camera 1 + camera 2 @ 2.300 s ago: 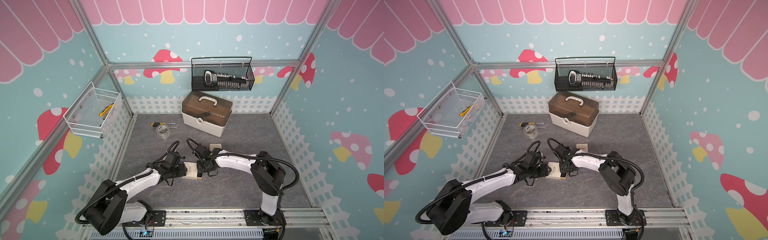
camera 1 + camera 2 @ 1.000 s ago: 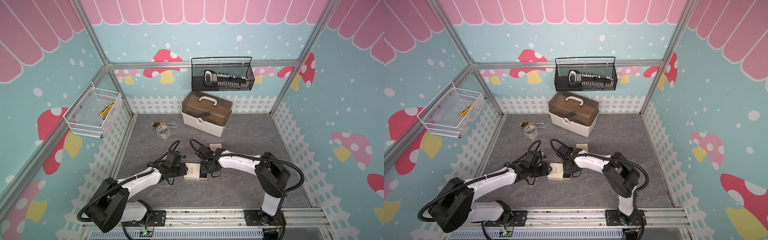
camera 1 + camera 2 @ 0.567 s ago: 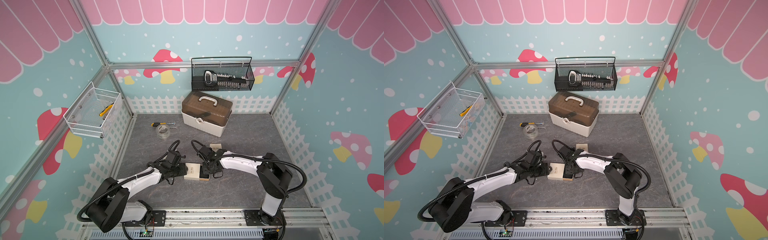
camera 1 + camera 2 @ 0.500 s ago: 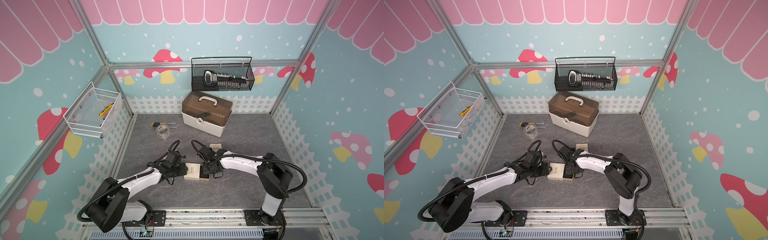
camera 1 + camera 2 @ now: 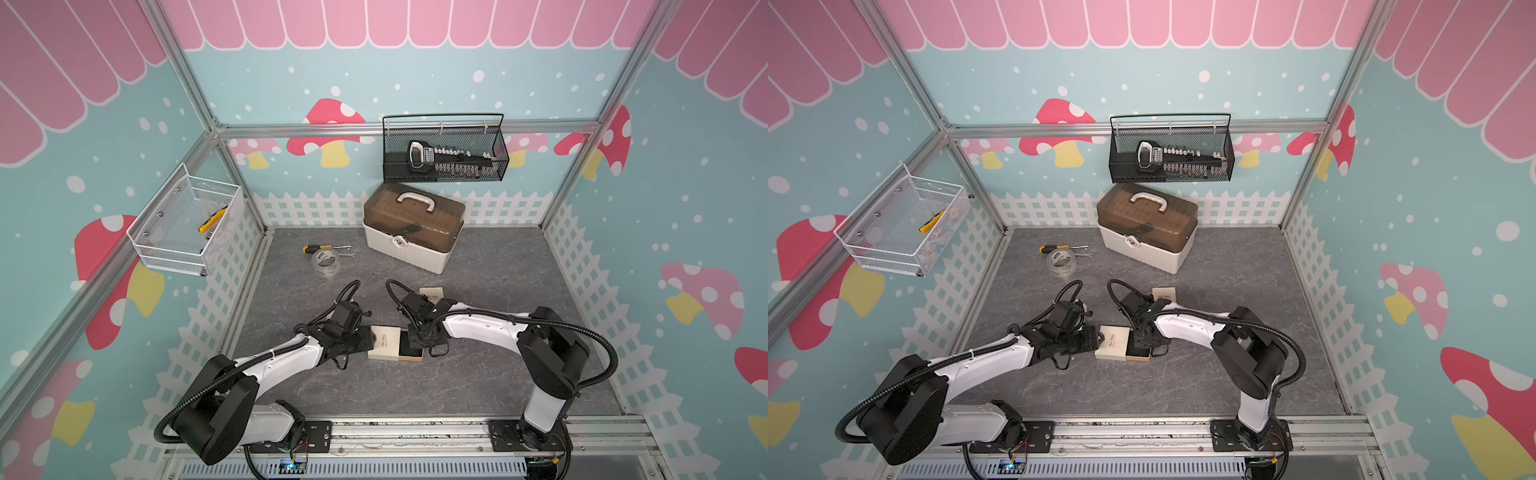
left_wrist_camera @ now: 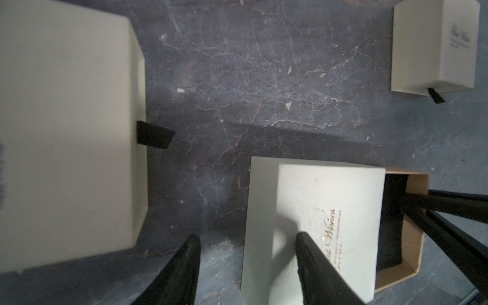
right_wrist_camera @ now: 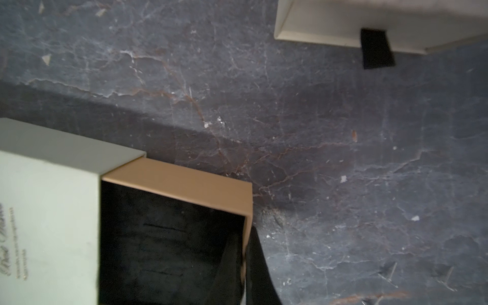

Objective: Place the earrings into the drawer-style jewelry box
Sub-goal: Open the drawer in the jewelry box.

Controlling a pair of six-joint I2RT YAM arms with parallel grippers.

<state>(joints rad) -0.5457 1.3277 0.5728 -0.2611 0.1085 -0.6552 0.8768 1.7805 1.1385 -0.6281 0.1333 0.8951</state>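
- The left end effector [image 6: 247, 236] is at the closed end of the box [image 5: 384, 343], its fingers parted to a middling width. One finger lies on the cream sleeve [image 6: 330, 190] and the other is beside the sleeve over the desk [image 6: 264, 79]. It grips nothing.
- The box sits between the two arms in both top views. Its tan drawer [image 7: 179, 182] is pulled partly out toward the right arm, showing a black lining.
- The right end effector [image 7: 245, 245] is pinched narrow on the drawer's end wall, one finger inside and one outside.
- The earrings [image 7: 386, 274] lie on the bare desk outside the drawer, on the far side of the right fingers from it. The other earring [image 7: 446, 276] is near the first. Both are apart from that end effector, and nothing touches them.
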